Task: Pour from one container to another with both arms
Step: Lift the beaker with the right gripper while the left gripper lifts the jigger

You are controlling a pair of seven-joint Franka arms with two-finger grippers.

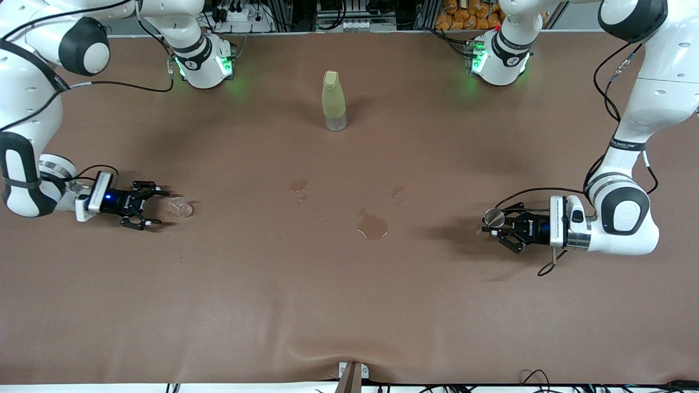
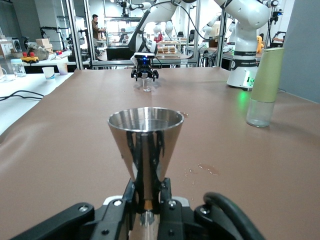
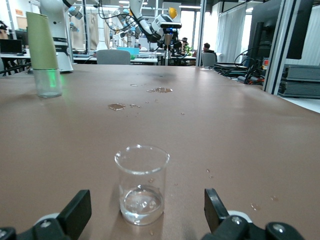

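We are in a robotics lab: more robot arms (image 2: 248,30) stand at other benches, with aluminium frames (image 2: 82,35), cables (image 1: 240,13), and a person (image 2: 95,27) working nearby.

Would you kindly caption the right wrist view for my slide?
Open right tool facing the upright clear cup on the brown table, spill patches farther along.

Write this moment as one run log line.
left gripper: shut on jigger | right gripper: open beside clear cup | pour: not begun
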